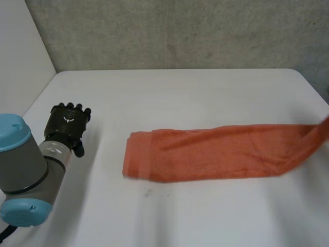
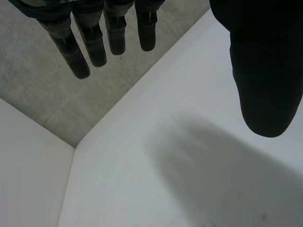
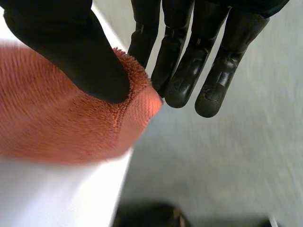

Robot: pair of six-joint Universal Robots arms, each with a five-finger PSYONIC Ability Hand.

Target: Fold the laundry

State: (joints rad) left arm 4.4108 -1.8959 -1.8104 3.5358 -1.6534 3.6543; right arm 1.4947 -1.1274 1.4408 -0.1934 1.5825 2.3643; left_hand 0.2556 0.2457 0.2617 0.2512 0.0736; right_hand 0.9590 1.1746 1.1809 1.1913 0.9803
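Orange towel [image 1: 216, 152] end pinched between right hand [image 3: 71, 52] thumb and fingers [image 3: 182, 71]; left hand [image 1: 67, 123] fingers straight, empty.

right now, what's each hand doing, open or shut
Left hand: open, holding nothing.
Right hand: shut, thumb and fingers pinching the end of the orange towel.

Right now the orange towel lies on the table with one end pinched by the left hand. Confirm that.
Wrong hand: the right hand pinches the end of the towel between thumb and fingers, as the right wrist view shows. The left hand is open, apart from it. The towel does lie on the table.
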